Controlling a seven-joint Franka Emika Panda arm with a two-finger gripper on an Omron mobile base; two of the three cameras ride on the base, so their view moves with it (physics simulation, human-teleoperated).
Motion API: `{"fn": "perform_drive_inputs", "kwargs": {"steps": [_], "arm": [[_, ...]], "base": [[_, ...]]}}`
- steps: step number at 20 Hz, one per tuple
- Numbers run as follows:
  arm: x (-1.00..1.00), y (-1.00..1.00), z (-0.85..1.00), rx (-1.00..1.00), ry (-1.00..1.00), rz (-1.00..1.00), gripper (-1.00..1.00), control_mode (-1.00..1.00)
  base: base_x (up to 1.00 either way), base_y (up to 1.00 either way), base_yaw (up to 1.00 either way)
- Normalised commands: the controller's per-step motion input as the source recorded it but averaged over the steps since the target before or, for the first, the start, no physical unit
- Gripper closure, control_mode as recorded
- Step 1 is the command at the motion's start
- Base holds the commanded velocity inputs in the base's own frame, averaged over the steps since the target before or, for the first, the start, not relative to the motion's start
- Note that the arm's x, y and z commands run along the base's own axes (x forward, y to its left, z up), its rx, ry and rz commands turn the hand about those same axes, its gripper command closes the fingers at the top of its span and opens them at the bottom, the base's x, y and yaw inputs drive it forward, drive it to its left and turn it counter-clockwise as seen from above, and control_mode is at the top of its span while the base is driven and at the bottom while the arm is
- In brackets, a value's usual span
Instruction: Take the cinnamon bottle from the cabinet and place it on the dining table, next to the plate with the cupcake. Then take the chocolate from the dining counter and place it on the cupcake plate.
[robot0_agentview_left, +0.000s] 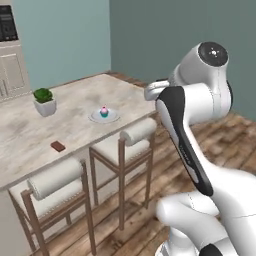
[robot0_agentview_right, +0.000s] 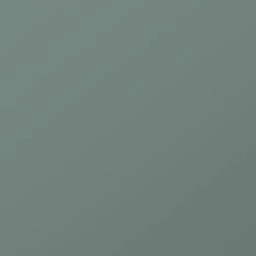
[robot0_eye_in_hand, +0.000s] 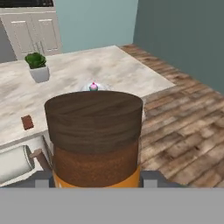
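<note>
The gripper (robot0_eye_in_hand: 97, 183) is clamped around the cinnamon bottle (robot0_eye_in_hand: 94, 138), whose dark wooden cap looms close in the hand view, carried in the air short of the dining counter. On that counter, the cupcake (robot0_agentview_left: 104, 111) sits on its plate (robot0_agentview_left: 113, 118), the chocolate (robot0_agentview_left: 58, 146) lies nearer the stools (robot0_agentview_left: 120, 145), and a potted plant (robot0_agentview_left: 44, 101) stands farther back.

This is a home kitchen with a dining area: a pale stone counter (robot0_agentview_left: 75, 100), two padded stools (robot0_agentview_left: 120, 142), white cabinets (robot0_agentview_left: 12, 72), a potted plant (robot0_agentview_left: 45, 101), wooden floor (robot0_agentview_left: 220, 135).
</note>
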Motion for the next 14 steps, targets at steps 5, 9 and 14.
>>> {"fn": "perform_drive_inputs", "kwargs": {"steps": [5,9,14], "arm": [[0.0,0.0,0.0,0.0,0.0,0.0,1.0,1.0],[0.0,0.0,0.0,0.0,0.0,0.0,1.0,1.0],[0.0,0.0,0.0,0.0,0.0,0.0,1.0,1.0]], "base": [[0.63,-0.26,0.51],[0.71,-0.22,0.5],[0.71,-0.17,0.44]]}}
